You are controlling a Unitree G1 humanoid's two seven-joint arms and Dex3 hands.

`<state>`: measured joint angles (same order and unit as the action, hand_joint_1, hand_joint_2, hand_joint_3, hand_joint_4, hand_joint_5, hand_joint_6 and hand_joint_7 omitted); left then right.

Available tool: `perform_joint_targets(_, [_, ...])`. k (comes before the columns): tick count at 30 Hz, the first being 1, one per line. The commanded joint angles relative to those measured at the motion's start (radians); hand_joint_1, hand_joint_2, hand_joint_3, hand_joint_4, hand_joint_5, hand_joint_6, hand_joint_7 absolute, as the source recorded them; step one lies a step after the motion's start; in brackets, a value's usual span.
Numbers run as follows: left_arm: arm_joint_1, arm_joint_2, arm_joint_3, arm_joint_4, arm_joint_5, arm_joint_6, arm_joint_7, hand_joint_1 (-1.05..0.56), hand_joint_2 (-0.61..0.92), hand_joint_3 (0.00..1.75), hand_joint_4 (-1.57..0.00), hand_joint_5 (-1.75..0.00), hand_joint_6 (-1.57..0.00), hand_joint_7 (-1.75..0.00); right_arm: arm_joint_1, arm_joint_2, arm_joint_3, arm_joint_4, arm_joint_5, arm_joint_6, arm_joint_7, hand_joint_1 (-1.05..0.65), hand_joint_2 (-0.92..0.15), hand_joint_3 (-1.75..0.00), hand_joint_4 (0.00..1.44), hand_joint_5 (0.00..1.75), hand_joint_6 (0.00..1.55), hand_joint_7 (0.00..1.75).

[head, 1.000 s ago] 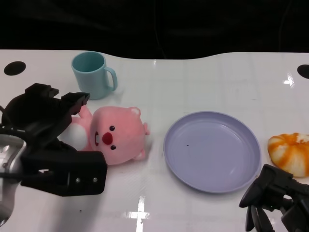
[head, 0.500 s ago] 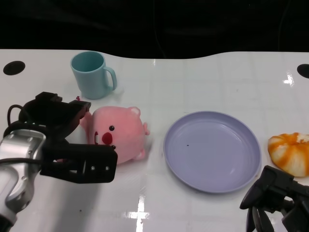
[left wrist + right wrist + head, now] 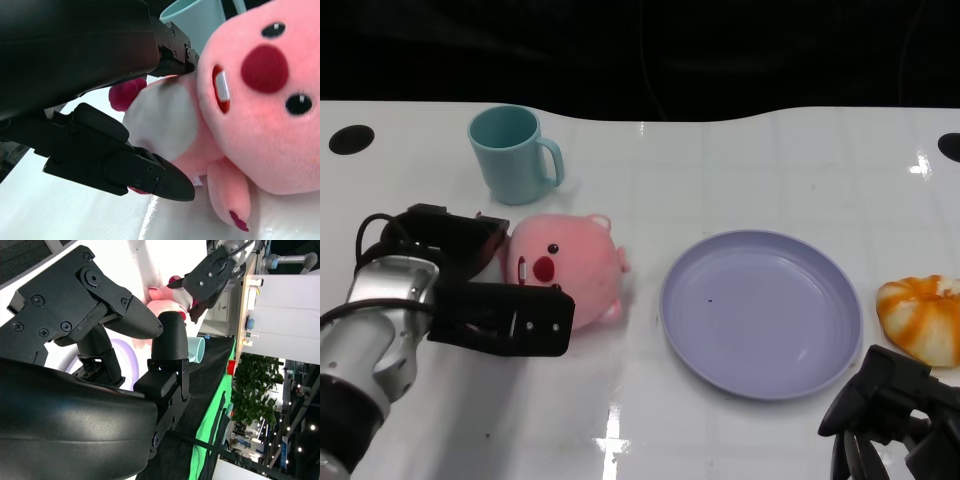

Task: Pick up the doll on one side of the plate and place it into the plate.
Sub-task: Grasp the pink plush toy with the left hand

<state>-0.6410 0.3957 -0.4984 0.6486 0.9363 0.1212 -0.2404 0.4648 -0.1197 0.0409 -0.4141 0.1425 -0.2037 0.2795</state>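
One white table [image 3: 740,170], holding lavender plate [image 3: 760,312] at centre-right. Pink doll [image 3: 565,268] lying just left of plate, apart from it. Left hand [image 3: 485,290] open around doll's body. Right hand [image 3: 890,415] above table, near plate's edge, fingers closed, empty. Teal mug [image 3: 515,155] behind doll.

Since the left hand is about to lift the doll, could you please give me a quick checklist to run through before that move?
1. Left hand around the doll: ok, fingers on both sides of its body.
2. Firm grip: cannot tell, no view shows how hard, if at all, the fingers press.
3. Plate free to receive it: ok, nothing lies in it.
4. Path from doll to plate: ok, only bare table between them.
5. Cup clear of the lift: ok, it stands apart behind the doll.
6. Right hand out of the way: ok, above the table beside the plate's near edge, holding nothing.
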Motion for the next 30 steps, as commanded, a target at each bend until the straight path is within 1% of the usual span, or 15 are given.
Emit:
perform_joint_targets(1, [-0.052,-0.018,-0.033,0.121,-0.004,-0.01,0.018,-0.75,0.92,0.07,-0.03,-0.2,-0.19,0.0,0.006,-0.014,-0.008,-0.016,0.0,0.001,-0.002,-0.33,-0.44,-1.38,0.69,1.75,0.62,1.48])
perform_joint_targets(8, [-0.124,-0.068,-0.069,0.366,-0.051,-0.099,0.077,-0.67,0.92,0.05,-0.08,-0.16,-0.21,-0.01,0.014,-0.014,-0.007,-0.025,0.0,0.0,-0.003,-0.32,-0.45,-1.37,0.69,1.75,0.61,1.49])
perform_joint_targets(14, [-0.152,-0.1,-0.077,0.495,-0.101,-0.149,0.113,-0.55,0.92,0.02,-0.19,-0.09,-0.28,-0.02,0.023,-0.015,-0.005,-0.042,-0.007,0.007,-0.007,-0.31,-0.45,-1.37,0.69,1.75,0.61,1.48])
perform_joint_targets(17, [-0.158,-0.111,-0.075,0.53,-0.126,-0.174,0.12,-0.47,0.92,0.14,-0.41,-0.11,-0.47,-0.04,0.023,-0.012,-0.005,-0.04,-0.003,-0.005,-0.005,-0.3,-0.45,-1.37,0.69,1.75,0.62,1.49])
perform_joint_targets(18, [-0.158,-0.114,-0.072,0.54,-0.138,-0.183,0.129,-0.41,0.92,0.12,-0.63,-0.19,-0.66,-0.09,0.023,-0.012,-0.005,-0.039,-0.003,-0.006,-0.005,-0.3,-0.45,-1.37,0.69,1.75,0.62,1.49])
perform_joint_targets(19, [-0.158,-0.117,-0.07,0.549,-0.146,-0.188,0.137,-0.38,0.92,0.1,-0.76,-0.25,-0.76,-0.09,0.024,-0.012,-0.005,-0.04,-0.001,-0.005,-0.004,-0.3,-0.45,-1.38,0.69,1.75,0.62,1.49])
perform_joint_targets(21, [-0.154,-0.124,-0.074,0.571,-0.152,-0.196,0.164,-0.31,0.92,0.06,-0.91,-0.33,-0.94,-0.09,0.025,-0.012,-0.005,-0.045,-0.004,0.002,-0.007,-0.3,-0.44,-1.38,0.69,1.75,0.62,1.49])
perform_joint_targets(22, [-0.152,-0.126,-0.078,0.58,-0.154,-0.202,0.176,-0.29,0.92,0.05,-0.92,-0.37,-0.99,-0.09,0.026,-0.013,-0.005,-0.046,-0.006,0.004,-0.009,-0.3,-0.44,-1.38,0.69,1.75,0.62,1.49])
perform_joint_targets(23, [-0.15,-0.126,-0.082,0.588,-0.155,-0.209,0.185,-0.29,0.92,0.04,-0.88,-0.49,-1.05,-0.07,0.026,-0.013,-0.006,-0.047,-0.006,0.006,-0.009,-0.31,-0.44,-1.38,0.69,1.75,0.62,1.49])
perform_joint_targets(24, [-0.149,-0.126,-0.085,0.593,-0.157,-0.215,0.19,-0.32,0.91,0.02,-0.81,-0.73,-1.12,-0.05,0.026,-0.013,-0.006,-0.047,-0.005,0.008,-0.009,-0.31,-0.44,-1.38,0.69,1.75,0.62,1.49])
perform_joint_targets(25, [-0.149,-0.126,-0.088,0.598,-0.158,-0.219,0.194,-0.33,0.91,0.01,-0.77,-0.82,-1.15,-0.04,0.026,-0.014,-0.006,-0.048,-0.004,0.009,-0.009,-0.31,-0.44,-1.38,0.69,1.75,0.62,1.49])
perform_joint_targets(26, [-0.148,-0.124,-0.091,0.601,-0.158,-0.223,0.198,-0.34,0.91,0.01,-0.75,-0.86,-1.16,-0.04,0.026,-0.014,-0.005,-0.049,-0.003,0.011,-0.009,-0.31,-0.44,-1.38,0.69,1.75,0.62,1.49])
perform_joint_targets(27, [-0.145,-0.123,-0.096,0.602,-0.156,-0.222,0.206,-0.35,0.9,0.0,-0.74,-0.84,-1.19,-0.04,0.027,-0.013,-0.005,-0.05,-0.002,0.011,-0.009,-0.31,-0.44,-1.38,0.69,1.75,0.62,1.49])
perform_joint_targets(28, [-0.143,-0.122,-0.099,0.603,-0.156,-0.222,0.213,-0.34,0.88,0.0,-0.7,-1.17,-1.23,-0.05,0.027,-0.013,-0.004,-0.05,-0.001,0.012,-0.009,-0.3,-0.45,-1.38,0.69,1.75,0.62,1.49])
perform_joint_targets(30, [-0.135,-0.12,-0.104,0.602,-0.156,-0.218,0.237,-0.33,0.87,0.0,-0.65,-1.38,-1.26,-0.06,0.027,-0.012,-0.004,-0.051,-0.002,0.012,-0.009,-0.3,-0.45,-1.37,0.69,1.75,0.62,1.5])
